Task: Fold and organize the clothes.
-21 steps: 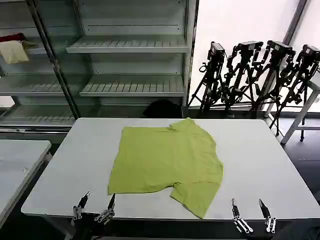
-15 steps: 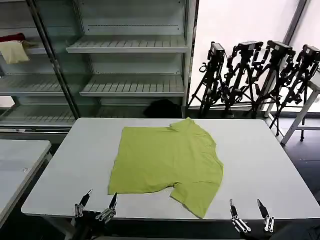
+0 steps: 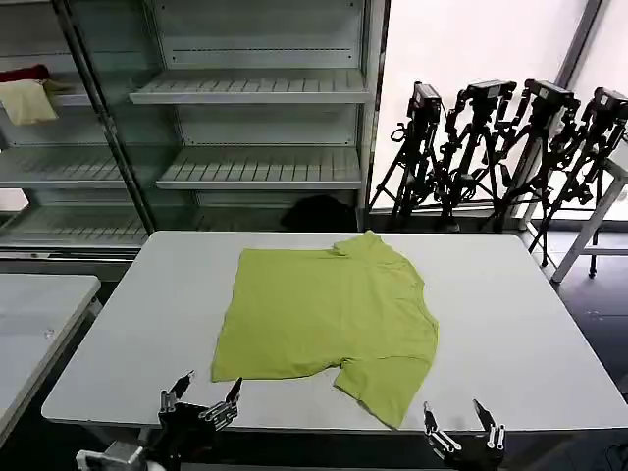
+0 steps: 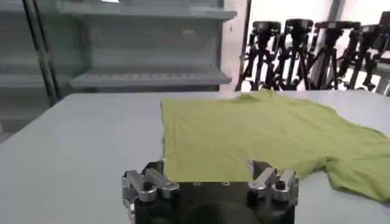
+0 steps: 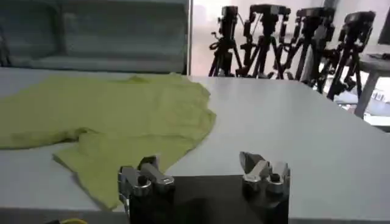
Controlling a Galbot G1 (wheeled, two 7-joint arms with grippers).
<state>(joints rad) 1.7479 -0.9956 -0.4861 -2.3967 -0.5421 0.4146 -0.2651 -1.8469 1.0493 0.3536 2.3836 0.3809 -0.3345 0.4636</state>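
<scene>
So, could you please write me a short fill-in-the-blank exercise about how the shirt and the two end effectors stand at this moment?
1. The lime-green T-shirt lies spread on the white ____.
2. Both the left end effector and the right end effector have their fingers ____ and hold nothing.
3. Both end effectors hover at the table's ____ edge, clear of the shirt.
4. Behind the table, to the right of the shelves, stands a row of black ____.

Missing words: table; open; near; tripods
</scene>
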